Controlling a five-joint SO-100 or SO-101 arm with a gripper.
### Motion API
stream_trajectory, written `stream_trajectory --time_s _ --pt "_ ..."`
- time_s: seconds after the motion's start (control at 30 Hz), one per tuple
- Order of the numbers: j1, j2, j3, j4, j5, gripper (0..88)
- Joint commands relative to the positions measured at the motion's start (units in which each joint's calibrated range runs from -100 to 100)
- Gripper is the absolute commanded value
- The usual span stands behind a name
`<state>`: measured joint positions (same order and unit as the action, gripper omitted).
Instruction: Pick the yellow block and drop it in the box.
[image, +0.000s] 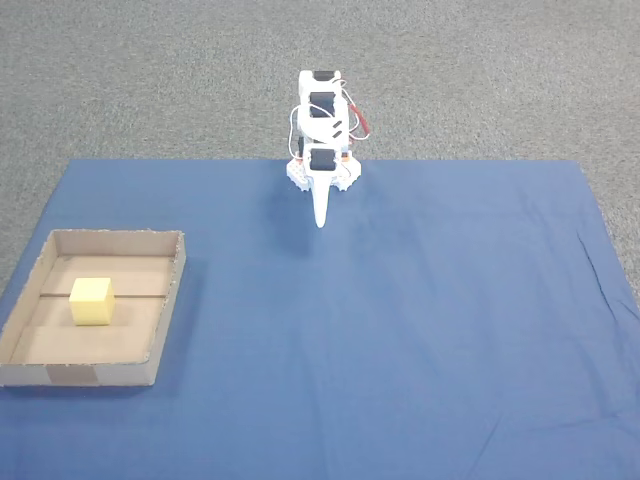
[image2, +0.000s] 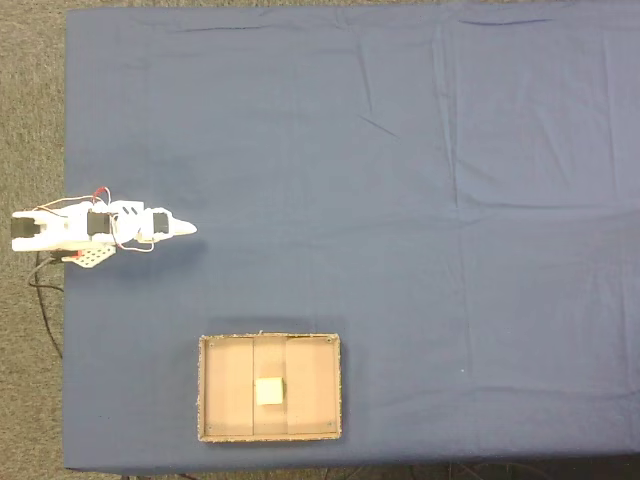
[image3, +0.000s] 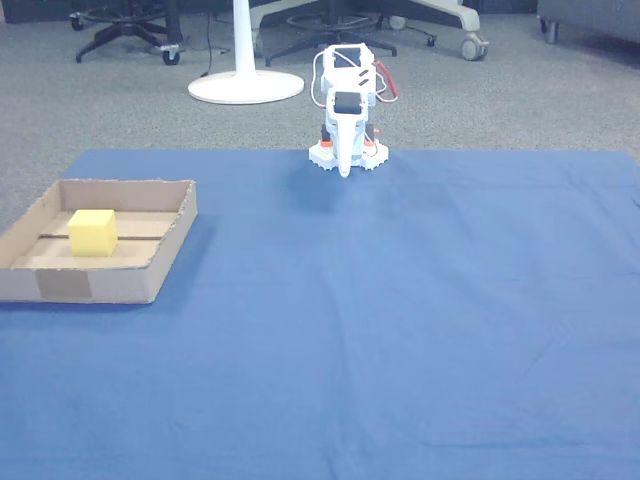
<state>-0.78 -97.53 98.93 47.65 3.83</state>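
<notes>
The yellow block (image: 91, 301) (image2: 269, 391) (image3: 92, 232) rests on the floor of the box (image: 164, 310) (image2: 320, 372) (image3: 160, 240), a shallow brown cardboard tray with a tape patch on its near wall. The white arm is folded back over its base at the far edge of the blue cloth. Its gripper (image: 321, 220) (image2: 190, 229) (image3: 344, 170) points down toward the cloth, shut and holding nothing, far from the box.
A blue cloth (image: 400, 330) covers the work area on grey carpet. In the other view, chair bases and a white round stand foot (image3: 245, 86) stand behind the arm. Red and white wires (image2: 50, 265) trail from the base.
</notes>
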Motion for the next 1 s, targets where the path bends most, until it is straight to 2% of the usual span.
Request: stream_trajectory --time_s 0.0,0.13,0.27,0.3,0.37,0.97 --pt "-0.7 -0.1 0.8 0.2 0.4 0.2" --pt "-1.0 -0.1 0.8 -0.1 -2.2 0.2" --pt "-0.9 -0.1 0.8 0.1 -2.9 2.4" --pt "-0.8 -0.1 0.8 0.1 -2.9 3.8" --pt "-0.8 -0.1 0.8 0.1 -2.9 0.2" --pt "-0.8 -0.1 0.8 0.1 -2.9 0.2"
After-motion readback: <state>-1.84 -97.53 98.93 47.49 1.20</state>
